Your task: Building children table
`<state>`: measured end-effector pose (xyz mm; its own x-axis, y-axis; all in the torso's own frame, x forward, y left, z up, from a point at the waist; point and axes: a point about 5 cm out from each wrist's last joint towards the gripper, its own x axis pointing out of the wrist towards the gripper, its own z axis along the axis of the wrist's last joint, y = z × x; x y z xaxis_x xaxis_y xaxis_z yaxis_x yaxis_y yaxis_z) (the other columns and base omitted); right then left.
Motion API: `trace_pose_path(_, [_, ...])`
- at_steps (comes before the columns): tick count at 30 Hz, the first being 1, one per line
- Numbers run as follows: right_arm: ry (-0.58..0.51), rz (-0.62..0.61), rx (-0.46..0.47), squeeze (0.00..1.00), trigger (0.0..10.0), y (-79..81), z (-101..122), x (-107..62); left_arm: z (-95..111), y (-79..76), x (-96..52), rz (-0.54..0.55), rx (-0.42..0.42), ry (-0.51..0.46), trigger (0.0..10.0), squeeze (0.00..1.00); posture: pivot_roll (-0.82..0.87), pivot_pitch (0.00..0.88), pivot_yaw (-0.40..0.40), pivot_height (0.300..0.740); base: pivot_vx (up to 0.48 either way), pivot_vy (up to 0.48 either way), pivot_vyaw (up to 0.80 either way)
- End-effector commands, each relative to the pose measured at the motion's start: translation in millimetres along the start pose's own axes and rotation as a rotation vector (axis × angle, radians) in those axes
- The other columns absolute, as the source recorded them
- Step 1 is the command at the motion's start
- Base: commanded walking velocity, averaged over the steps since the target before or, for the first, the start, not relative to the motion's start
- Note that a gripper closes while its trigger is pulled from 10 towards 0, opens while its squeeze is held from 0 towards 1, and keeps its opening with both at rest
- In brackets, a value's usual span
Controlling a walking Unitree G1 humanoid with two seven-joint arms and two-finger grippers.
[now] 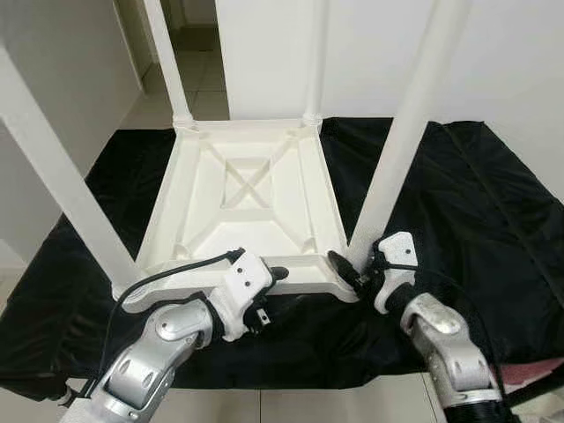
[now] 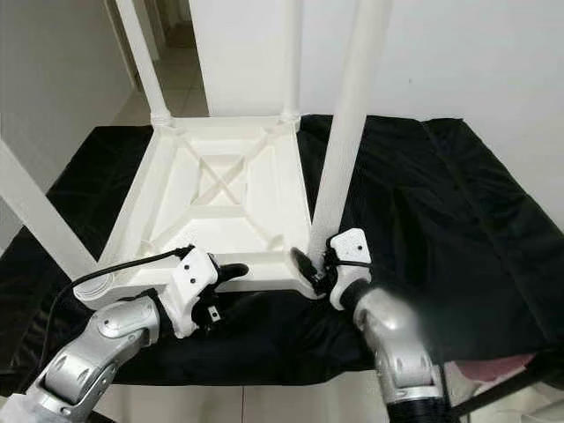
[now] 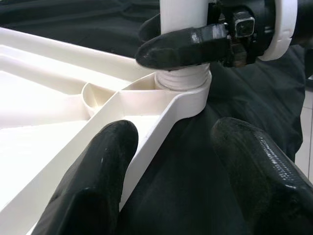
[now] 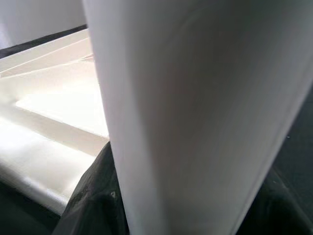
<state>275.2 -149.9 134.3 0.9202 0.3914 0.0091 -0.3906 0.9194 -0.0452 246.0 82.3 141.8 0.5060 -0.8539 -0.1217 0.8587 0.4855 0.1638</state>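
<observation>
A white plastic children's table (image 1: 238, 189) lies upside down on a black cloth, with its legs pointing up. The near right leg (image 1: 401, 132) stands in the corner socket (image 3: 183, 83). My right gripper (image 1: 352, 269) is shut on that leg just above the socket, and one of its fingers (image 3: 186, 46) wraps across the leg. Seen from the right wrist, the leg (image 4: 195, 112) is very close. My left gripper (image 1: 271, 286) is open at the table's near rim (image 3: 156, 132). One finger is inside the rim and the other is outside, over the cloth.
The near left leg (image 1: 62, 185) and two far legs (image 1: 167, 62) (image 1: 315, 62) stand upright. The black cloth (image 1: 476, 203) covers a low platform that ends just before my arms. White walls stand behind, with a tiled hallway (image 1: 198, 75) at the far left.
</observation>
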Motion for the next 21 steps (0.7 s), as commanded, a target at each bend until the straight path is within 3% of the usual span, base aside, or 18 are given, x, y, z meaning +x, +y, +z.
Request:
trace_pose_path(1, [0.001, -0.091, 0.034, 0.00, 10.0, 1.3, 1.0, -1.2, 1.5, 0.6, -1.2, -0.028, 0.006, 0.002, 10.0, 0.00, -0.06, 0.034, 0.041, 0.740, 0.000, 0.000, 0.00])
trace_pose_path(4, [0.063, -0.243, 0.086, 0.00, 10.0, 23.3, -11.4, -4.7, 1.8, 0.5, 0.7, -0.031, 0.006, -0.001, 10.0, 0.00, -0.06, 0.038, 0.045, 0.740, 0.000, 0.000, 0.00])
trace_pose_path(9, [0.065, -0.267, 0.108, 0.00, 10.0, 37.6, -11.5, -1.8, 1.9, 1.4, 1.4, -0.029, 0.007, -0.002, 10.0, 0.00, -0.06, 0.040, 0.050, 0.740, 0.000, 0.000, 0.00])
trace_pose_path(10, [0.058, -0.265, 0.106, 0.94, 10.0, 40.0, -9.3, -1.1, 2.1, 1.9, 1.4, -0.028, 0.008, -0.003, 10.0, 0.00, -0.06, 0.040, 0.050, 0.740, 0.000, 0.000, 0.00])
trace_pose_path(12, [0.031, -0.248, 0.129, 1.00, 10.0, 40.1, -4.8, -0.2, 2.6, 2.6, 1.6, -0.030, 0.013, -0.002, 10.0, 0.00, -0.07, 0.035, 0.056, 0.740, 0.000, 0.000, 0.00])
trace_pose_path(15, [-0.033, -0.237, 0.135, 1.00, 10.0, 34.1, 5.3, -0.9, 3.3, 3.6, 2.1, -0.037, 0.017, -0.002, 10.0, 0.00, -0.07, 0.036, 0.061, 0.740, 0.000, 0.000, 0.00])
trace_pose_path(21, [-0.059, -0.224, 0.099, 1.00, 10.0, 27.1, 12.5, -5.0, 3.3, 6.9, 1.9, -0.031, 0.021, 0.000, 10.0, 0.00, -0.07, 0.038, 0.059, 0.740, 0.000, 0.000, 0.00])
